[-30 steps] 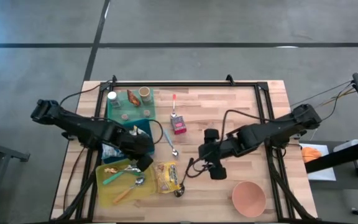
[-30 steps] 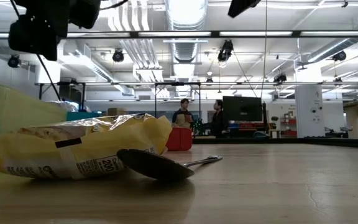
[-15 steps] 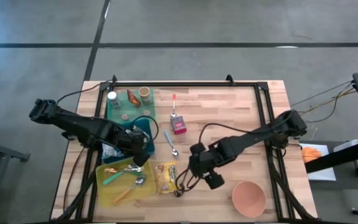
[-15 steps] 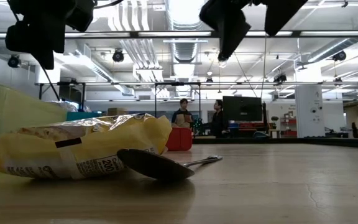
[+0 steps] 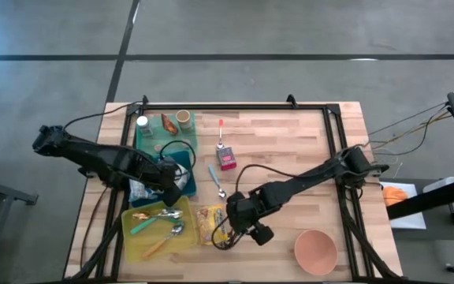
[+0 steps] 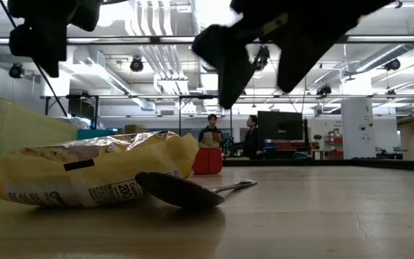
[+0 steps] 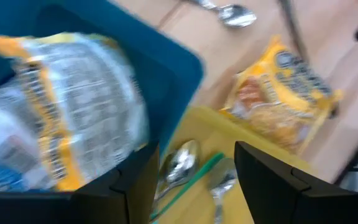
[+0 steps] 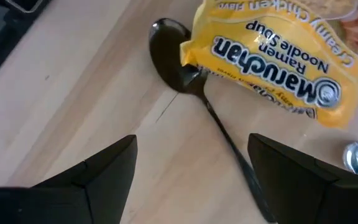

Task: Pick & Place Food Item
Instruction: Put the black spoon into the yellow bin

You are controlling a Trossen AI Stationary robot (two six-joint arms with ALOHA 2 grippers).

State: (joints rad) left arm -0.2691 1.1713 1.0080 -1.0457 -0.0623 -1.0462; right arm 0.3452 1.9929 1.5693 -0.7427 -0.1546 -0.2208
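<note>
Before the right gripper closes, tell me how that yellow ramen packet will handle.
The ramen packet is probably light and crinkly: its wrapper looks puffy. The film looks glossy, so the open right gripper could slip. It overlaps the black spoon, so pulling it may drag the spoon along.

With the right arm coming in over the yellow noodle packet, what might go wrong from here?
1. The right claw, open, hovers over the black spoon whose bowl lies against the yellow ramen noodle packet; it may pinch the spoon too.
2. The packet lies flat on the wooden table, so fingers may slide off.
</note>
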